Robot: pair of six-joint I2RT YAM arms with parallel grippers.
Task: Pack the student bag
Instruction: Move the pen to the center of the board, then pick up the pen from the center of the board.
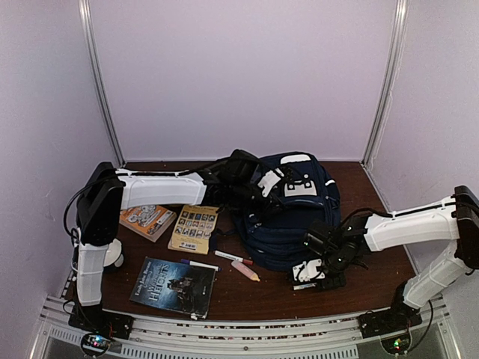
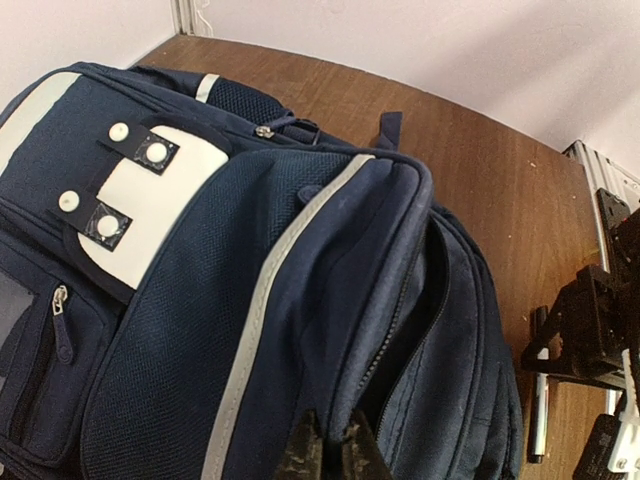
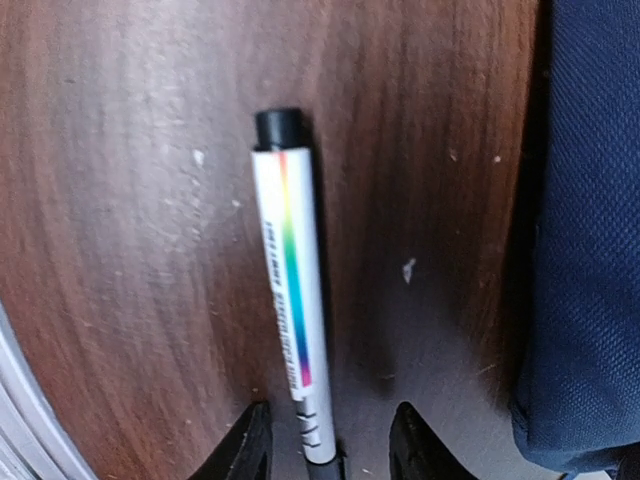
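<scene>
The navy student bag (image 1: 292, 213) with white patches lies in the middle of the table, its main zip partly open (image 2: 430, 300). My left gripper (image 1: 257, 196) is at the bag's left side, shut on a fold of the bag's fabric (image 2: 333, 440) beside the zip opening. My right gripper (image 1: 310, 271) is low over the table by the bag's front right edge, open. Its fingers straddle a white pen with a rainbow stripe and black cap (image 3: 292, 290), lying on the wood without being gripped. The bag's edge (image 3: 590, 230) is just behind it.
An orange book (image 1: 147, 221), a yellow book (image 1: 194, 228) and a dark book (image 1: 174, 286) lie left of the bag. A white marker (image 1: 228, 256) and a pink one (image 1: 245, 271) lie between them and the bag. White walls close off the back and sides.
</scene>
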